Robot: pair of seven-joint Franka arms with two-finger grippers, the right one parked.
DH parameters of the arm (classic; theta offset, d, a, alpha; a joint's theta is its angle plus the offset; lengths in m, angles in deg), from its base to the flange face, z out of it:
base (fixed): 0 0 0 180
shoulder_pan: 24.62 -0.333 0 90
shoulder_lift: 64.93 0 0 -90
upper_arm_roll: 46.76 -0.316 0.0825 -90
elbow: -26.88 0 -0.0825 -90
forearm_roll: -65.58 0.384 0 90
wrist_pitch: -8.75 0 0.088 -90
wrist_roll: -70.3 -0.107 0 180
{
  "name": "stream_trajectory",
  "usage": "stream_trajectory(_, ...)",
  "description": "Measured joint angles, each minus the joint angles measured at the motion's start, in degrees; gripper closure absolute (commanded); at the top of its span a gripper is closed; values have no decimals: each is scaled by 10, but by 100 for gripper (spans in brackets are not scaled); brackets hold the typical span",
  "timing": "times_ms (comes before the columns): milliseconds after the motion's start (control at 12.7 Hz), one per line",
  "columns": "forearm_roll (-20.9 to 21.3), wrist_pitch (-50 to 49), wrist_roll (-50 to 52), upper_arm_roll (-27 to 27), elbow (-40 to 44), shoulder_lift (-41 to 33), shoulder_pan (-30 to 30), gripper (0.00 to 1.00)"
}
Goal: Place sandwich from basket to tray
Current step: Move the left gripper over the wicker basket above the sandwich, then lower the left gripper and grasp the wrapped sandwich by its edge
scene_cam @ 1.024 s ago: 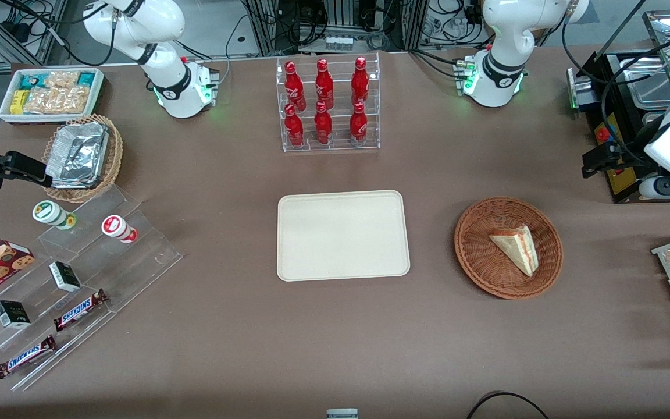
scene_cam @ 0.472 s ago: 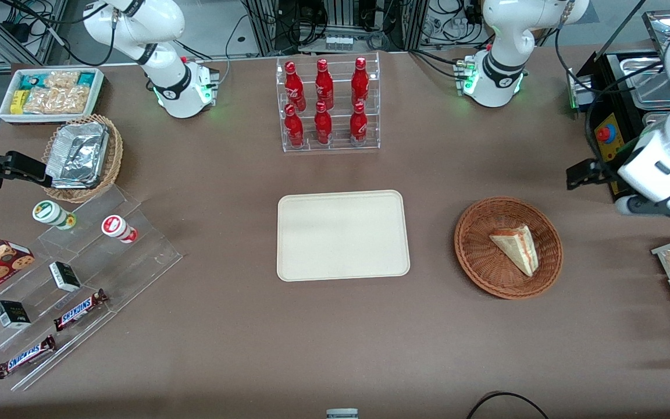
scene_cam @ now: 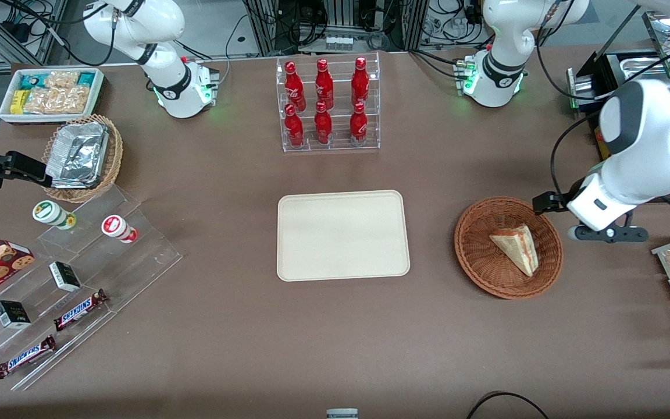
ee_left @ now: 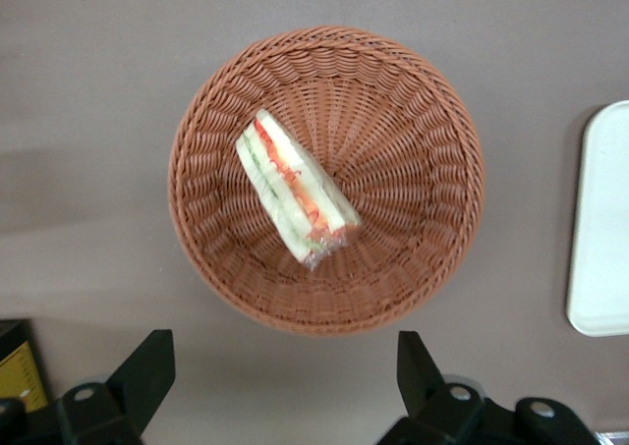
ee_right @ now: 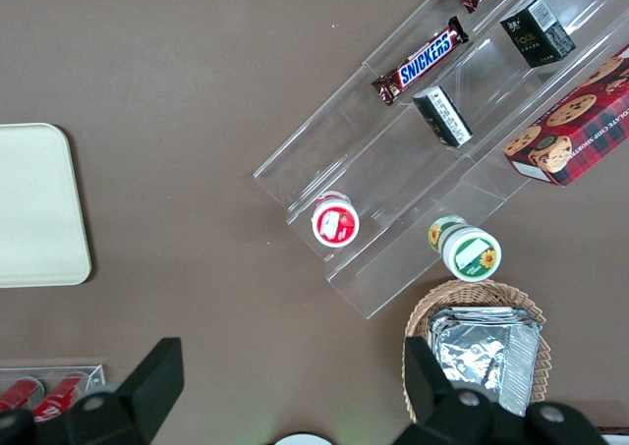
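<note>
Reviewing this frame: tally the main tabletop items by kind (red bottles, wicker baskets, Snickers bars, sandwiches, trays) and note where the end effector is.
Red bottles: 6
Wicker baskets: 2, the reddish-brown basket and the tan basket
Snickers bars: 2
Sandwich: 1, in the reddish-brown basket
Tray: 1
Total: 12
End effector: open, above the table beside the reddish-brown basket.

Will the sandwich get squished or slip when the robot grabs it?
Probably squishy: the sandwich shows soft bread and layered filling. Its clear wrap looks shiny, so it may slip. It lies tilted in the basket. The tool is open, beside the basket, not touching.
</note>
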Motion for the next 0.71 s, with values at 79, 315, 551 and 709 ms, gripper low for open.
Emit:
stream_trajectory(79,0,30,0,0,-20,0,0,0)
stream_trajectory(315,0,118,13,-1,-74,2,0,0)
stream_trajectory(551,0,155,119,-1,-97,8,0,0)
stream_trajectory(709,0,160,222,0,-97,11,2,0)
